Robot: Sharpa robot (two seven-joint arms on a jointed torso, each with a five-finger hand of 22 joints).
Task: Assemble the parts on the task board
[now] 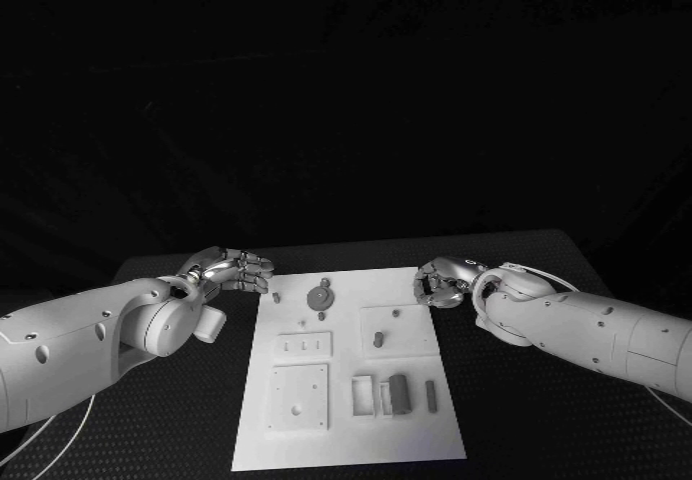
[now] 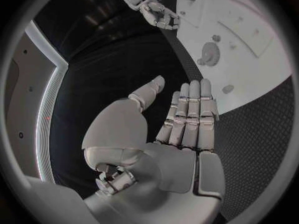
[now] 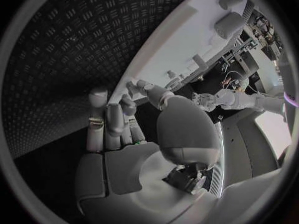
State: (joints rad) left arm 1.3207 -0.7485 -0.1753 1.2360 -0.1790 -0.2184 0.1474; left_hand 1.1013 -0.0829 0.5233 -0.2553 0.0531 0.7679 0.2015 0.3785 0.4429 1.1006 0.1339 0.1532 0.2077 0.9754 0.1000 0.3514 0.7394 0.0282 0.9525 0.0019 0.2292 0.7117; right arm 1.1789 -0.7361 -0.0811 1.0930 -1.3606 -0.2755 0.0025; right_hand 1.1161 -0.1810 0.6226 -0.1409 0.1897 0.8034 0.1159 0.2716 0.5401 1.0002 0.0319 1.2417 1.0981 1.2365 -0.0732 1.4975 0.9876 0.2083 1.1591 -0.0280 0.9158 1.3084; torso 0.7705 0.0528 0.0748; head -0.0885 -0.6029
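Observation:
The white task board (image 1: 353, 370) lies in the middle of the black table. On its far part sit a round gear part (image 1: 319, 297) and a small peg (image 1: 276, 297); a short peg (image 1: 378, 339) stands further in, and several block parts (image 1: 397, 392) stand near the front. My left hand (image 1: 231, 270) hovers just off the board's far left corner. Its fingers (image 2: 190, 114) are nearly straight and close together and hold nothing, with the gear part (image 2: 210, 53) beyond them. My right hand (image 1: 444, 282) hangs at the board's far right edge. Its fingers (image 3: 109, 119) are slightly bent and empty.
Flat plates with slots and holes (image 1: 302, 395) are set into the board's left half. Black ribbed table (image 1: 548, 420) surrounds the board on all sides. The right hand (image 2: 152, 10) appears across the board in the left wrist view, and the left arm (image 3: 230, 98) in the right wrist view.

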